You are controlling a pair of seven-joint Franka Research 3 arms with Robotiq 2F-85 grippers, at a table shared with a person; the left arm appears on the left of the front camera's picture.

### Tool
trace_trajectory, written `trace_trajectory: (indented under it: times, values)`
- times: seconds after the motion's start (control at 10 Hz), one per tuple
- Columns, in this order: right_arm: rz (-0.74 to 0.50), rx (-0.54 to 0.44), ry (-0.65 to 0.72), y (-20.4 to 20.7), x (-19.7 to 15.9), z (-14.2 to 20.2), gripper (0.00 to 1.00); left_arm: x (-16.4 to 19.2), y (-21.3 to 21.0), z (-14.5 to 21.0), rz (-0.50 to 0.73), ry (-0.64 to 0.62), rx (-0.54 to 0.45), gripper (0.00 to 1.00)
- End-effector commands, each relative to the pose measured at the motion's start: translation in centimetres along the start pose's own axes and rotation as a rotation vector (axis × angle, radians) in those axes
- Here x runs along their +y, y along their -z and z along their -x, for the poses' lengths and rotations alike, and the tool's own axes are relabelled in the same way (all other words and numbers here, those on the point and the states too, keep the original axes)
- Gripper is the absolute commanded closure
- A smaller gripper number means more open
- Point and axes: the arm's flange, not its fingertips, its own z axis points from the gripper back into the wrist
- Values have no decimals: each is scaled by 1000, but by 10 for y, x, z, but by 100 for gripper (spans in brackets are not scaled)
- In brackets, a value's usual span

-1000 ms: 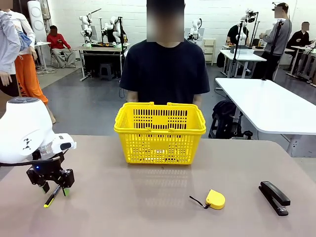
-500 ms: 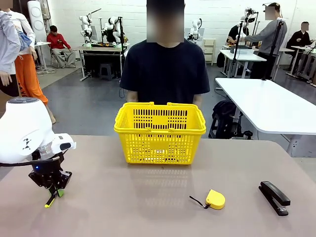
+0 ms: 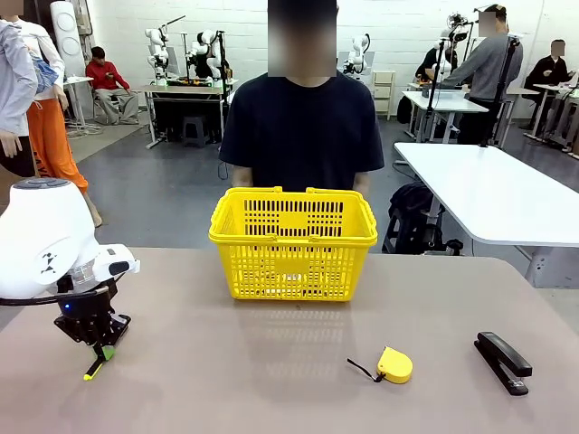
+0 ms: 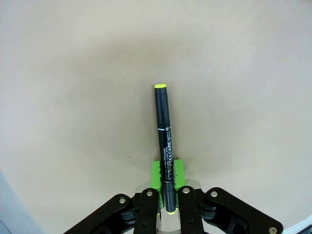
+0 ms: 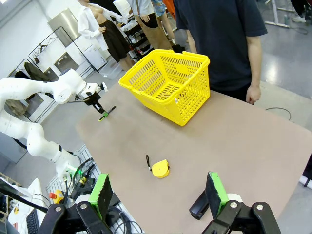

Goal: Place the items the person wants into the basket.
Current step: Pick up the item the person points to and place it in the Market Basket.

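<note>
Left wrist: slim black pen (image 4: 164,141), seemingly clamped.

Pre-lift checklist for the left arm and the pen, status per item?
1. Left gripper shut on the black pen: ok.
2. Pen centred between the pads, gripped near one end: ok.
3. Pen off the table: not yet.
4. Yellow basket upright, open top: ok.
5. Path to the basket free; tape measure and stapler lie far off: ok.
6. Right gripper open, away from the basket: ok.
</note>
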Motion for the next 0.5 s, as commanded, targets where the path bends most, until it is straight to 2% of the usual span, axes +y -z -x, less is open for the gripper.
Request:
trace_trajectory:
  times: [0.0, 0.1, 0.2, 0.4]
  values:
    - [-18, -31, -13, 0, 0, -2, 0, 0, -11, 12, 34, 32, 6, 100]
    - [-18, -31, -13, 0, 0, -2, 0, -3, -42, 12, 51, 45, 19, 99]
    - [-18, -31, -13, 0, 0, -2, 0, -6, -90, 16, 36, 86, -56, 99]
    - [-18, -31, -13, 0, 0, -2, 0, -11, -212, 25, -11, 229, -184, 99]
